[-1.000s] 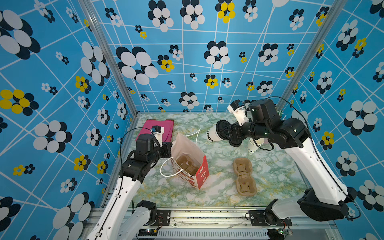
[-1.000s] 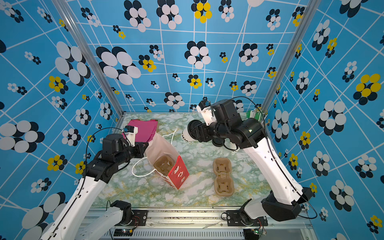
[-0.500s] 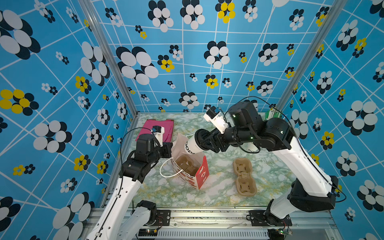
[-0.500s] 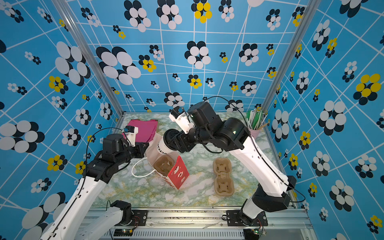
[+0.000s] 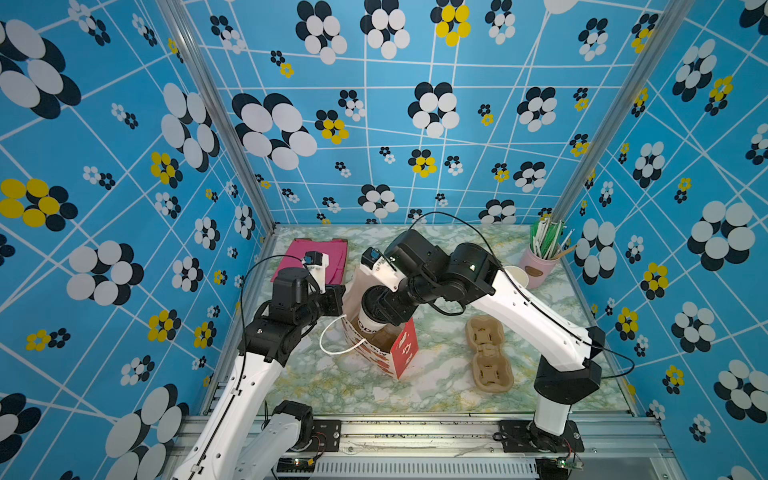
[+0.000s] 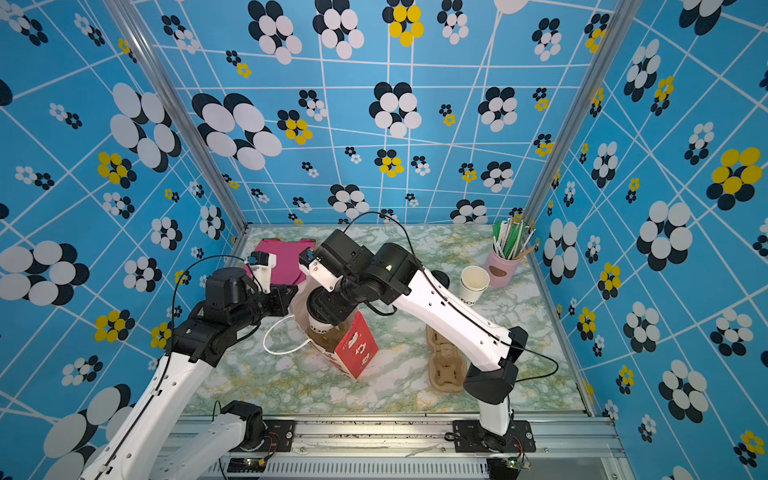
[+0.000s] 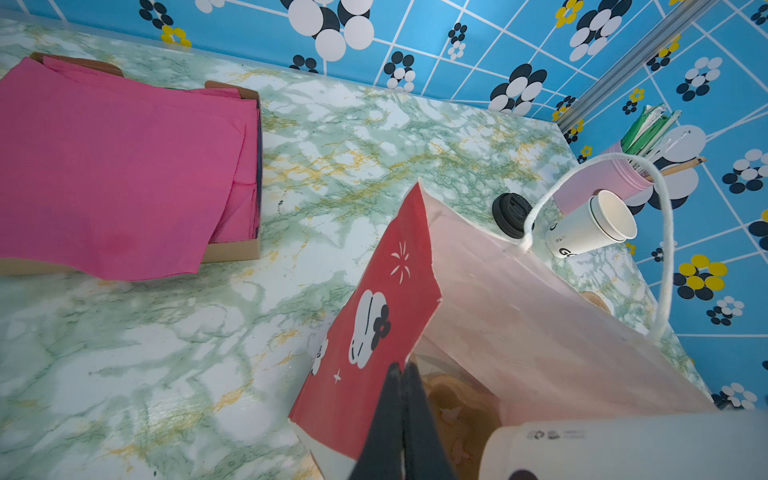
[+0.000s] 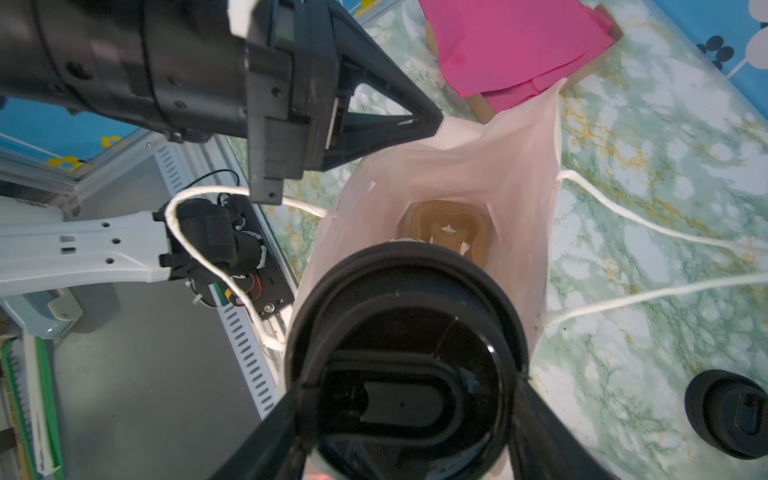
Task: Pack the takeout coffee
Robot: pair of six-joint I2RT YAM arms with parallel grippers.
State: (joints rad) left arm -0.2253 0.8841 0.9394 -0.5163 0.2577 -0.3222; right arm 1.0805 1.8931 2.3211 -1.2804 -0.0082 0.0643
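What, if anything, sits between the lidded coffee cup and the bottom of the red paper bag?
Nothing visible blocks it. The takeout coffee hangs at the open mouth of the bag, whose edge the left fingers pinch. Below the cup lies only a brown cup carrier, and the slot in view is empty.

We log a matt white paper takeout coffee cup [image 5: 371,325] with glossy black plastic lid [image 8: 405,361]; matt red-and-pink paper bag [image 7: 519,316], twisted white cord handles [image 7: 665,232]; rough brown moulded-pulp carrier [image 5: 489,355]; smooth, faintly shiny marble-print tabletop [image 7: 166,353].
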